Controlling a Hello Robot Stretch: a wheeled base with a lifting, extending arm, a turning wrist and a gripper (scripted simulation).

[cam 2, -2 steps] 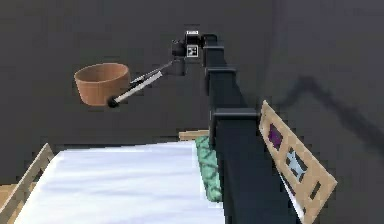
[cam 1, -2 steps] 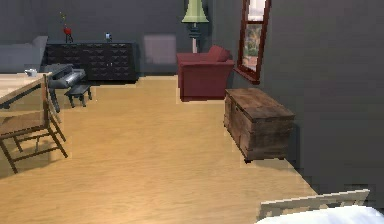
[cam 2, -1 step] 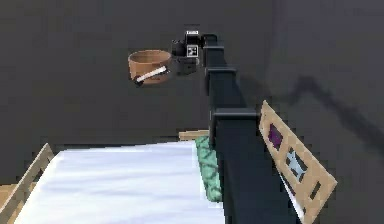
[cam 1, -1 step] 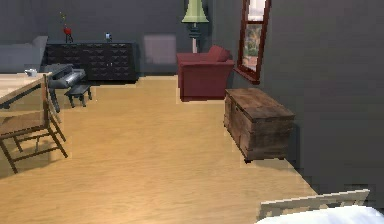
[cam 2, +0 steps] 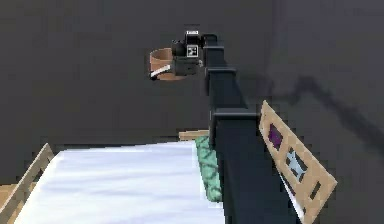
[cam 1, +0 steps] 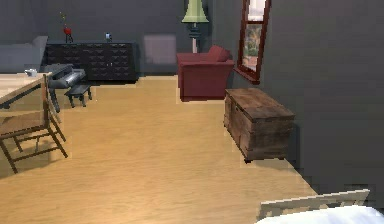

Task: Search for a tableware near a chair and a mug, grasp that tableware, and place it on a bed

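Note:
In the arm side view the dark arm point(cam 2: 228, 110) rises from the bottom edge and ends at the gripper point(cam 2: 166, 68), high against the dark wall. A shallow brown bowl-like tableware piece point(cam 2: 156, 63) hangs at the gripper's far end, clear of every surface, so the gripper holds it. Below lies a bed point(cam 2: 110, 185) with a white sheet, a green pillow point(cam 2: 207, 165) and a light wooden headboard point(cam 2: 296, 165). The held piece is up above the bed's far side. A corner of the bed point(cam 1: 318, 208) appears at the forward view's bottom right.
Ahead lies bare wooden floor point(cam 1: 150, 150). A wooden chest point(cam 1: 258, 122) stands by the right wall, a red armchair point(cam 1: 205, 75) behind it. A wooden table with a chair point(cam 1: 30, 125) is at the left, a black piano with a small bench and a dark dresser point(cam 1: 100, 58) beyond.

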